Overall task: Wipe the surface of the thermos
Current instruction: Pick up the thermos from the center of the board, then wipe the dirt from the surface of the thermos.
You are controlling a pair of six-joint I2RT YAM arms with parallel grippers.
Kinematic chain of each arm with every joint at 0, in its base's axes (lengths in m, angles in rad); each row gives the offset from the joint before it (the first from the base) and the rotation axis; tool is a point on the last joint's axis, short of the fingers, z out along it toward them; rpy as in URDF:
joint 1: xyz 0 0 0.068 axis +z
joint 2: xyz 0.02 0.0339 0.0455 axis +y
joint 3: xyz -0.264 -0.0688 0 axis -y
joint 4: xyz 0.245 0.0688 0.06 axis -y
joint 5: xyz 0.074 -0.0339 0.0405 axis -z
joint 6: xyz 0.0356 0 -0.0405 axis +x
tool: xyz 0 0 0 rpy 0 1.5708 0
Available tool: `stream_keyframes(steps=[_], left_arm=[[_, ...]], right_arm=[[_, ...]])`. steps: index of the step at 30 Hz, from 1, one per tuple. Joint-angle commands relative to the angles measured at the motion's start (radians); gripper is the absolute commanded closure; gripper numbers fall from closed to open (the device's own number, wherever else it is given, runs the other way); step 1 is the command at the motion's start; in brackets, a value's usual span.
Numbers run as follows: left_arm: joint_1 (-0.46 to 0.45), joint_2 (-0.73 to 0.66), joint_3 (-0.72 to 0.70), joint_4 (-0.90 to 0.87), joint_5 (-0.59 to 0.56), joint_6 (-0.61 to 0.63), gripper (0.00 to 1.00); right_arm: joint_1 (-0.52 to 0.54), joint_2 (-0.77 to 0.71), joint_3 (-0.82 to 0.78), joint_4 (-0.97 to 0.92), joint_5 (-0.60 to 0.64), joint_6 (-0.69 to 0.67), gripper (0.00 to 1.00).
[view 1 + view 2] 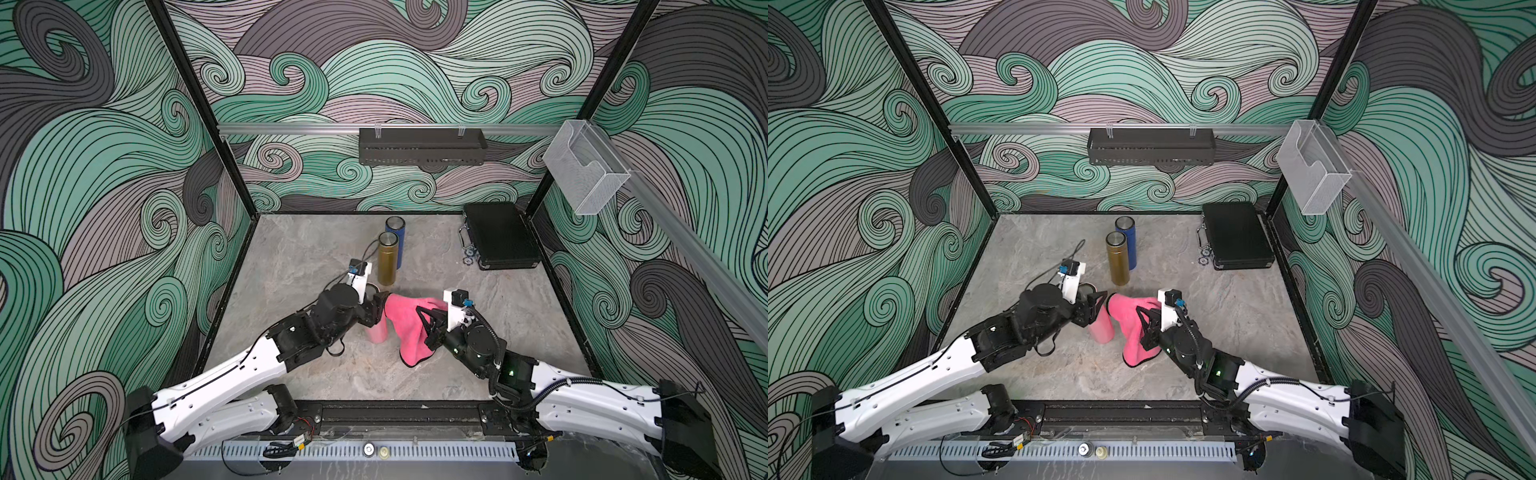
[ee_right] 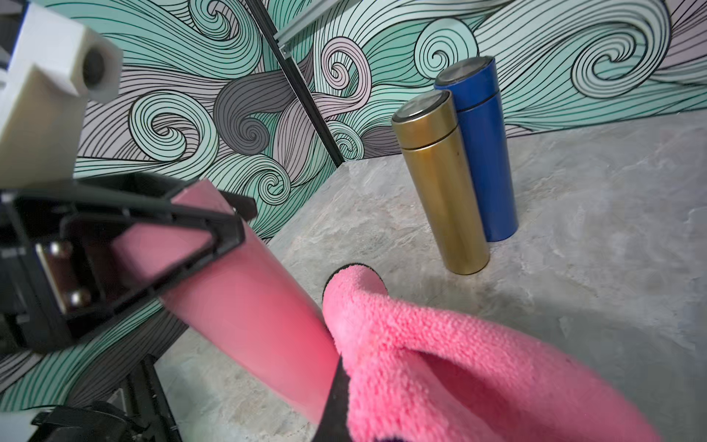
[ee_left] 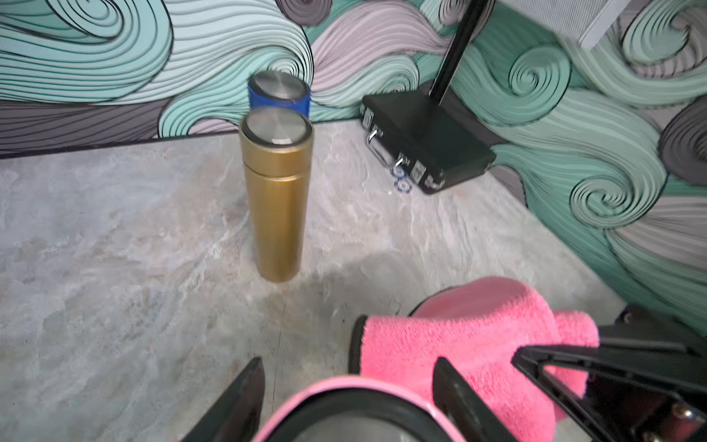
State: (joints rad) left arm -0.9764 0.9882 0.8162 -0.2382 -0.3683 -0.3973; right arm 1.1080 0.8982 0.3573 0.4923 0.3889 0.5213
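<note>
**Pink thermos clamped, cloth at its side**

Nearest me, the left gripper (image 1: 376, 308) has its jaws clamped on the pink thermos (image 1: 377, 333) near the middle of the table (image 1: 291, 374). The gripper hides the flask's upper middle. At the flask's 3 o'clock, the right gripper (image 1: 426, 322) pinches the pink cloth (image 1: 405, 328), fingertips buried in folds. The cloth touches the thermos wall. At 12 o'clock a gold thermos (image 1: 387, 262) half-covers a blue thermos (image 1: 397, 232). Farther, at 2 o'clock, lies a black case (image 1: 498, 237), with blurry small discs (image 1: 467, 257) beside it.
</note>
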Motion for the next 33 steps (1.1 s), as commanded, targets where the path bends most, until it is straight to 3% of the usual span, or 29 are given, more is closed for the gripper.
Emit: stream_keyframes(steps=[1, 10, 18, 27, 33], left_arm=[[-0.082, 0.046, 0.056, 0.054, -0.179, -0.055, 1.0], [-0.11, 0.137, 0.042, 0.288, -0.171, -0.051, 1.0], [-0.109, 0.107, 0.059, 0.342, -0.243, -0.008, 1.0], [-0.109, 0.115, 0.046, 0.363, -0.219, 0.022, 1.0], [-0.109, 0.127, 0.024, 0.417, -0.18, 0.052, 1.0]], right_arm=[[0.004, 0.02, 0.028, 0.109, -0.035, 0.102, 1.0], [0.006, 0.137, 0.012, 0.146, -0.018, 0.233, 1.0], [0.006, 0.291, -0.054, 0.285, -0.002, 0.288, 1.0], [0.026, 0.095, 0.066, 0.166, -0.042, 0.165, 1.0], [0.029, 0.102, 0.015, 0.187, -0.018, 0.215, 1.0]])
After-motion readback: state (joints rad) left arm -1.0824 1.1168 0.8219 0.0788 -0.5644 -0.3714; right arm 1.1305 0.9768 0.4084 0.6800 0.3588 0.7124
